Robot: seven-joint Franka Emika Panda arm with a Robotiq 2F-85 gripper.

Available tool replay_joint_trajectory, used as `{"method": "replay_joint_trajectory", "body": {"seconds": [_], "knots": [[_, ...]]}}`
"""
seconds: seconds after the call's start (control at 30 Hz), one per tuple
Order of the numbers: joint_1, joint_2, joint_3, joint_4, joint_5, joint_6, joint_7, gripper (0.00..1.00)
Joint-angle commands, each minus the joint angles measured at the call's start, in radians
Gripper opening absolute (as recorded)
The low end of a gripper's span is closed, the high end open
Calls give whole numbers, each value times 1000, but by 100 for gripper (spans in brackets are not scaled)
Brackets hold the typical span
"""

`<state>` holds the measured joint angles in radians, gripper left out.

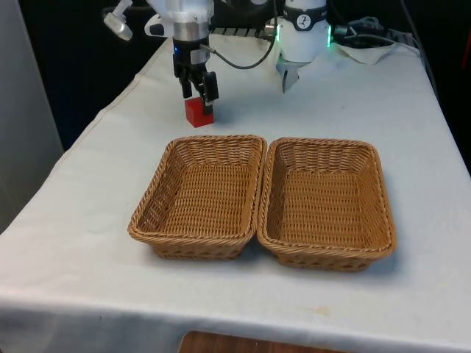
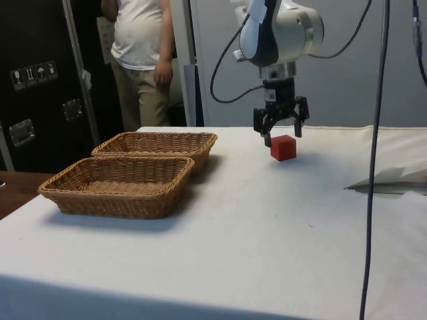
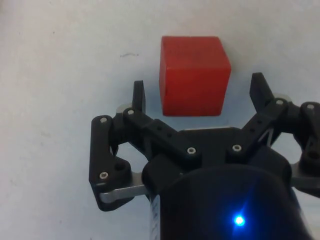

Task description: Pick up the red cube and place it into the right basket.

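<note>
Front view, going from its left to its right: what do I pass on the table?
Pincer over the red cube → left-hand basket → right-hand basket, the two baskets side by side with rims nearly touching.

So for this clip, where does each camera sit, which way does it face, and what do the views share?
Front view: looks across the table over two wicker baskets at the arm; the open gripper hangs just above the red cube.
Side view: from the table's side; gripper, cube, baskets, and a person standing behind.
Wrist view: on the wrist, looking down past the fingers at the cube on the cloth.
Shared: all three show cube and gripper; front and side both show the baskets.
</note>
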<state>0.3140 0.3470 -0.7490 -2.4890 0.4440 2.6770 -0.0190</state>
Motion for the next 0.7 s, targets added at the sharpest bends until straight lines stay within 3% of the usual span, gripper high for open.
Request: {"method": "replay_joint_trajectory", "body": {"seconds": [0.0, 0.03, 0.17, 0.27, 0.47, 0.5, 0.6, 0.63, 0.67], "knots": [[-4, 0, 11, -3, 19, 25, -4, 100], [0, 5, 2, 0, 5, 9, 0, 100], [-4, 9, 15, -9, 28, 57, 3, 100], [1, 11, 13, -18, 35, 75, 11, 100], [2, 16, 10, -19, 29, 76, 24, 100], [2, 16, 10, -19, 29, 75, 25, 97], [2, 19, 8, -17, 25, 71, 24, 69], [2, 18, 9, -17, 28, 72, 26, 69], [2, 18, 8, -16, 27, 71, 26, 46]]}}
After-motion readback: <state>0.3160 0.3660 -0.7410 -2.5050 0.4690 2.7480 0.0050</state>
